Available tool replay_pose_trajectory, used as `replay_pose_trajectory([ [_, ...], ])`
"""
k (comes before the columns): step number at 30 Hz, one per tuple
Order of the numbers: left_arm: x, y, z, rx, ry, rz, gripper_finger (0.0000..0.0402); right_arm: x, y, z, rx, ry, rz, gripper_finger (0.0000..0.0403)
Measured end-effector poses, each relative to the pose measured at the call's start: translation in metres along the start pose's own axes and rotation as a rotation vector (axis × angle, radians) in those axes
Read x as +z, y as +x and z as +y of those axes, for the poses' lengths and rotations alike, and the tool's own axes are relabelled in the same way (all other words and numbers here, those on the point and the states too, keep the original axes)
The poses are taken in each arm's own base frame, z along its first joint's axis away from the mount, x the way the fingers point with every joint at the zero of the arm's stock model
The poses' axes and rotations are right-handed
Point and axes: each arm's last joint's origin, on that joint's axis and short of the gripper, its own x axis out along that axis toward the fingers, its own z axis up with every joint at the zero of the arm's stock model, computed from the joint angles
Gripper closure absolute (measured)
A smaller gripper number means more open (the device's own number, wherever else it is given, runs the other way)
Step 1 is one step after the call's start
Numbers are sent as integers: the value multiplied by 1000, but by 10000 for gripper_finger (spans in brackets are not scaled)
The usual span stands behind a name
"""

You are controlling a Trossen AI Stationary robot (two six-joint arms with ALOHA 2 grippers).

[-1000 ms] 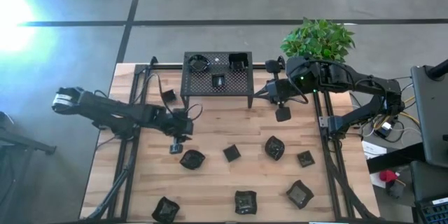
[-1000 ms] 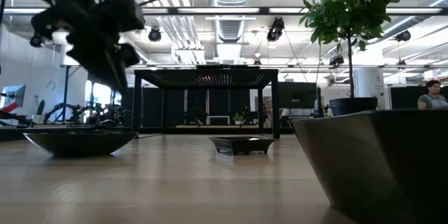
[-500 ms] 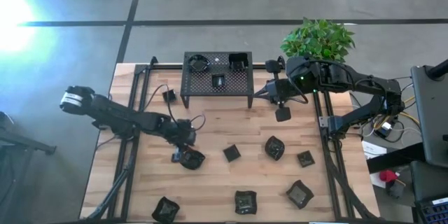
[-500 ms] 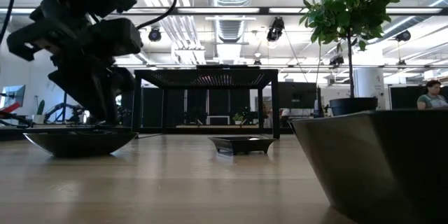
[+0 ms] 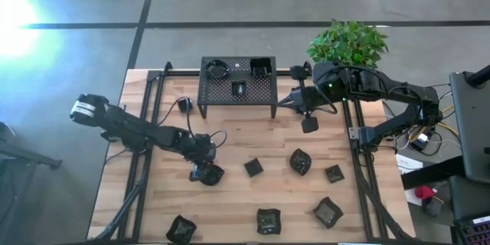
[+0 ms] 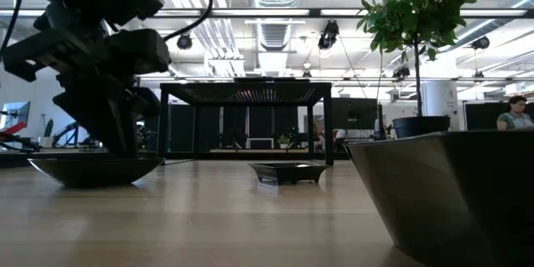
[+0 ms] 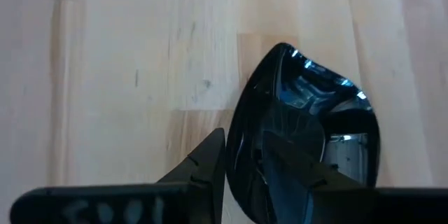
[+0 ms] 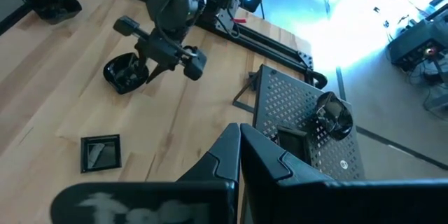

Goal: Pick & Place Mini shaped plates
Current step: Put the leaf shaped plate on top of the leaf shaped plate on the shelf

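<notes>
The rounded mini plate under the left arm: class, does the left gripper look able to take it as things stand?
Probably yes. The left gripper is open and straddles the rim of the rounded mini plate, with bare table around it and nothing in the way.

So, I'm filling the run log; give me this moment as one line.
left pincer: open, straddling rim of glossy black rounded mini plate | right pincer: shut, empty, beside black perforated metal rack
</notes>
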Motion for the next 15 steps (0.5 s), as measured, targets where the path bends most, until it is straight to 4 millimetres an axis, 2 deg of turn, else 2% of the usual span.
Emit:
replay_pose_trajectory([
  [11, -6, 14, 1, 9, -13, 68, 317, 0, 0, 0, 0, 0, 0, 394],
  [15, -6, 16, 1, 14, -9, 70, 345, 0, 0, 0, 0, 0, 0, 394],
])
